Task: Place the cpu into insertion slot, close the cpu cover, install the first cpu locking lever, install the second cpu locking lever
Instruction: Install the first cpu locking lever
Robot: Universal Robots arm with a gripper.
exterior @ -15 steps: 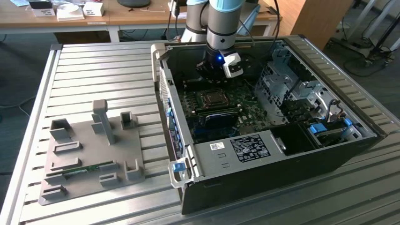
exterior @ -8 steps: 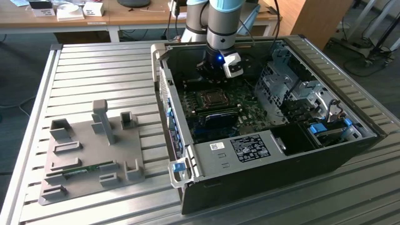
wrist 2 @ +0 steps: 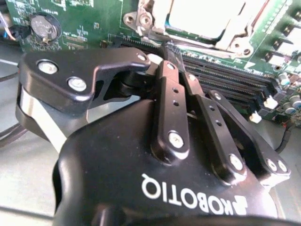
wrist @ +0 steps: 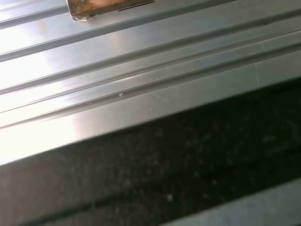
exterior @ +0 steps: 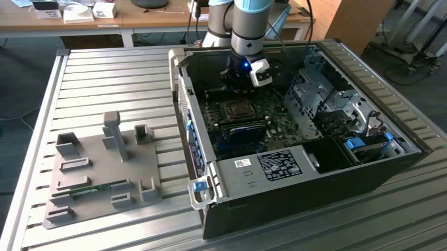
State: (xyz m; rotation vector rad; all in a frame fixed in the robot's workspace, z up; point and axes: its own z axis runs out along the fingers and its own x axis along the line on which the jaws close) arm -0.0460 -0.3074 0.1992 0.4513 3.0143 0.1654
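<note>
Silvery cpu (wrist 2: 207,16) sits in the insertion slot (wrist 2: 237,40) on the green motherboard (wrist 2: 84,19), framed by the socket's metal rim; whether the cpu cover is folded down over it cannot be told. In the exterior view the same socket (exterior: 238,109) lies inside the open black computer case (exterior: 293,183), toward the case's far end. The gripper (wrist 2: 170,49) hangs just short of the socket in the second wrist view, its black fingers (wrist 2: 171,94) pressed together with nothing seen between them, the tips coming to a point over the long black memory slots (wrist 2: 235,82) that run along one side of the socket. In the exterior view the gripper (exterior: 241,89) is directly above the board, just beyond the socket, at the end of the grey arm (exterior: 248,21) that comes down into the case.

A round coin battery (wrist 2: 43,27) sits on the board well to one side of the socket. The case lies on its side on the ribbed metal table (exterior: 104,78), taking up the half at the exterior view's right. On the half at the exterior view's left, near the front edge, stands a grey fixture tray (exterior: 98,172) with upright posts and a green memory stick (exterior: 91,192) lying in it. The first wrist view shows the ribbed metal surface (wrist: 117,70) beside a dark edge. Behind the table stands a wooden desk (exterior: 140,18), and dark floor surrounds both.
</note>
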